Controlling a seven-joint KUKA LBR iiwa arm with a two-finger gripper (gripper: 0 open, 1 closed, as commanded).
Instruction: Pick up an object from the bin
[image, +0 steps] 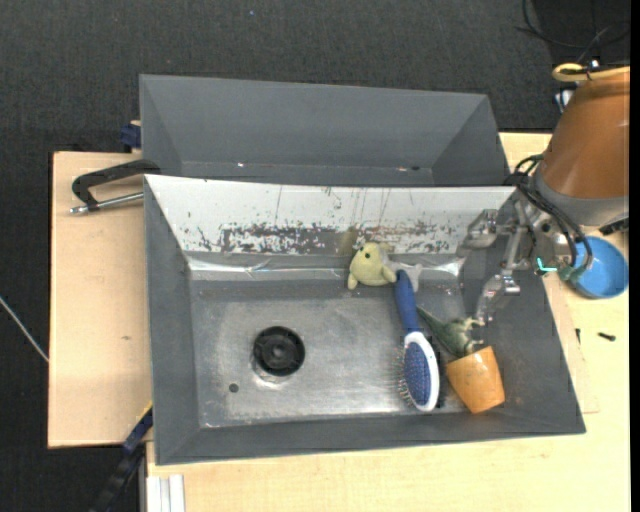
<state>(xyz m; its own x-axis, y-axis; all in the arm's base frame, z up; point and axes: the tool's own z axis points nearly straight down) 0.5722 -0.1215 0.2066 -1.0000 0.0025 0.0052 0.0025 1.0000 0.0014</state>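
Before closing, keep clear of the orange cup (477, 381) and blue brush (420, 371); centre on the dark green thing (451, 335) behind them, near the bin (548, 385) right wall, just beside the claw (482, 312) (open or closed, cannot tell).

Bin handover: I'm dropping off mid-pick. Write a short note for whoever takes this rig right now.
Gripper: over the right side of the bin, above the front-right cluster; open or shut can't be judged.
Things: orange cup on its side in the front-right corner; blue brush just left of it, handle toward the back wall; small dark green thing between them; yellow-green soft toy at the back wall; black round disc alone on the left floor.
Done: nothing lifted, everything lies in the bin.
Left: the whole pick.
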